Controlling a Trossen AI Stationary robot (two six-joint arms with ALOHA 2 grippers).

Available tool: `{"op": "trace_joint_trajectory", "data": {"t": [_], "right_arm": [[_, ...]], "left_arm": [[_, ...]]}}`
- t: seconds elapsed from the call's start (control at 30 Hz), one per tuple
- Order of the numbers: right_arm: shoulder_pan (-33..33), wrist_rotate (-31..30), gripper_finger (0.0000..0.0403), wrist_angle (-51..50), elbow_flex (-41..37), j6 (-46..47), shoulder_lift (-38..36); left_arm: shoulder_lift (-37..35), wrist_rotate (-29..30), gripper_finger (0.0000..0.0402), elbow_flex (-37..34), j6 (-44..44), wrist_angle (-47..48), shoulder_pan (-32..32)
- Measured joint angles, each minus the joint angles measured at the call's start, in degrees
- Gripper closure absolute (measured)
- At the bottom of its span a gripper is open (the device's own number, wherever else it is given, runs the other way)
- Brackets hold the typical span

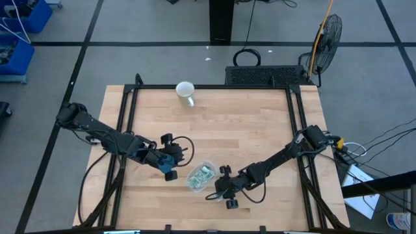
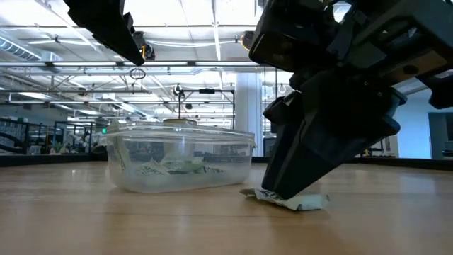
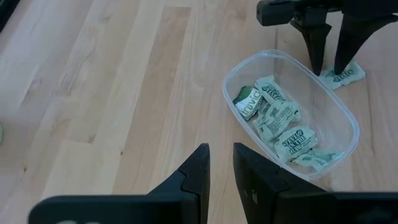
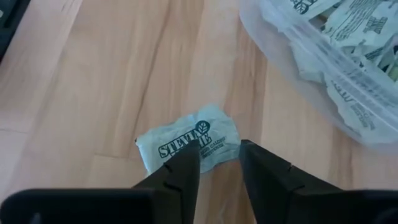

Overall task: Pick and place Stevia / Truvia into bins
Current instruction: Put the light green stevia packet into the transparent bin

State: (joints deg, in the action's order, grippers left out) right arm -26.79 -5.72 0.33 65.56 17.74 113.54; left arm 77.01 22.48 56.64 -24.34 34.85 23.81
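Note:
One pale green Stevia sachet [image 4: 186,144] lies flat on the wood, just outside the see-through bowl [image 3: 352,122]. My right gripper [image 4: 219,155] points down at it, open, with its fingers straddling one half of the sachet. Several more sachets [image 3: 277,118] lie in a heap inside the bowl [image 2: 120,164]. My left gripper [image 3: 221,149] hovers on the bowl's other side, toward the table's left. It holds nothing, and its fingers are a narrow gap apart. My right gripper comes at the sachet from above, slanting down. One fingertip [image 4: 189,158] overlaps the sachet's near edge [image 4: 205,155], the other stands at its end. In the low view the tips meet the sachet [image 2: 297,202], which stays flat on the table.
A white mug [image 1: 186,92] stands near the table's far edge, well away from both arms. Bare wood lies all around the bowl [image 1: 195,184]. A black frame rail runs along each side of the table.

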Motion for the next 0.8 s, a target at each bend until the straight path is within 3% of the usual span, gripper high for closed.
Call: {"op": "trace_joint_trajectory", "data": {"t": [0.17, 0.5, 0.7, 0.8], "right_arm": [[0.1, -0.1, 0.0315, 2.3, -0.9, 0.0, 0.0], [0.2, 1.0, 0.0396, 3.1, -1.0, -0.4, 0.2], [0.0, 1.2, 0.0398, 2.0, -0.1, -1.8, -2.8], [0.0, -3.1, 0.0401, 2.6, 0.6, -6.0, -6.9]], "left_arm": [[0.0, 0.0, 0.0325, 0.0, -0.1, 0.0, 0.0], [0.0, 0.0, 0.0325, 0.0, -0.1, 0.0, 0.0], [0.0, 0.0, 0.0325, 0.0, -0.1, 0.1, 0.0], [0.0, 0.0, 0.0325, 0.0, -0.1, 0.1, 0.0]]}}
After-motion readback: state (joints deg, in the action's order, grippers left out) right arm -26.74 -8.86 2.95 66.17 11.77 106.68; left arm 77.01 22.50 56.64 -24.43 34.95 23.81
